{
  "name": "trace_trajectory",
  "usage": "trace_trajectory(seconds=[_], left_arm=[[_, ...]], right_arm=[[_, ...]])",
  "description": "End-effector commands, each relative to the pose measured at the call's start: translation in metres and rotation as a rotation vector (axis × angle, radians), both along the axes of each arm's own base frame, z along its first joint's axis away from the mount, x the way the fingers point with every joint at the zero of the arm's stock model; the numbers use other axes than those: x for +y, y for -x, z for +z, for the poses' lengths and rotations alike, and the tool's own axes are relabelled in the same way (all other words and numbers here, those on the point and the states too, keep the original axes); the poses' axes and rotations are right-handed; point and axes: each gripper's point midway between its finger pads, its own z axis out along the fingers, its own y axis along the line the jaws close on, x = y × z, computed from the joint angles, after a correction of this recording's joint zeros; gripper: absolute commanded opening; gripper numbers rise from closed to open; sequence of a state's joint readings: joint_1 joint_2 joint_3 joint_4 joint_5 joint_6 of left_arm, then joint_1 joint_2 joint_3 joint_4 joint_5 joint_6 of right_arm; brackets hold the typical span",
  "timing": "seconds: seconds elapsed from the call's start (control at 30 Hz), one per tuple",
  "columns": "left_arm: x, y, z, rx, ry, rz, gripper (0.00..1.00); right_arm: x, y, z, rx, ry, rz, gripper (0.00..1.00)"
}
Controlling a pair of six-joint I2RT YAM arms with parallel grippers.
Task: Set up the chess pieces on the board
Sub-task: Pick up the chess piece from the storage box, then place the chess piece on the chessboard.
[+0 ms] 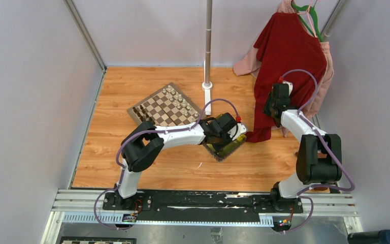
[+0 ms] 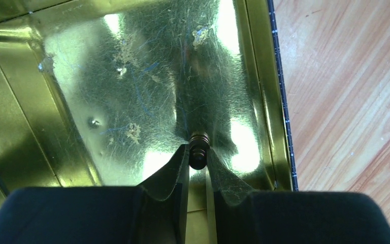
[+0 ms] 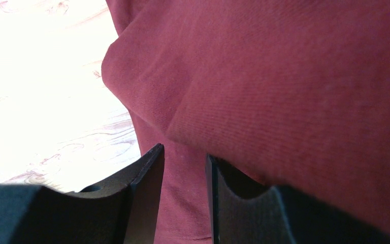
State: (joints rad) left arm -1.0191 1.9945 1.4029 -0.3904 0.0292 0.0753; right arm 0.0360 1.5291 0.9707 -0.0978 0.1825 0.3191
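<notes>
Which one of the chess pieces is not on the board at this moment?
The dark brown piece, pinched in the left gripper over the yellow tray. The other pieces stand on the board.

Left arm: stretched forward and to the right, elbow bent, wrist tipped down.
Left gripper: fingers pinched on a small dark chess piece.
Right arm: folded upright, forearm reaching forward.
Right gripper: jaws parted by a narrow gap.
</notes>
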Motion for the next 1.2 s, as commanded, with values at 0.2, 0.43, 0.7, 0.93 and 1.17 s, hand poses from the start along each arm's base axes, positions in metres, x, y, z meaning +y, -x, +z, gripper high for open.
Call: trace_trajectory(seconds=[0.2, 0.43, 0.7, 0.93, 1.17], left_arm=[[-0.006, -0.010, 0.030, -0.073, 0.033, 0.027, 0.00], [0.009, -0.025, 0.055, -0.155, 0.014, 0.110, 0.00], [0.055, -0.051, 0.087, -0.168, 0.058, 0.342, 0.00], [0.139, -0.080, 0.091, -0.163, 0.068, 0.684, 0.00], [0.203, -0.088, 0.085, -0.139, 0.092, 0.965, 0.00]], right_arm=[[-0.006, -0.005, 0.007, -0.017, -0.011, -0.020, 0.40], [-0.004, -0.006, 0.008, -0.019, -0.018, -0.015, 0.39], [-0.002, -0.004, 0.008, -0.022, -0.026, -0.012, 0.39], [0.000, 0.001, 0.010, -0.027, -0.028, -0.005, 0.39], [0.003, 0.003, 0.013, -0.030, -0.027, 0.005, 0.39]])
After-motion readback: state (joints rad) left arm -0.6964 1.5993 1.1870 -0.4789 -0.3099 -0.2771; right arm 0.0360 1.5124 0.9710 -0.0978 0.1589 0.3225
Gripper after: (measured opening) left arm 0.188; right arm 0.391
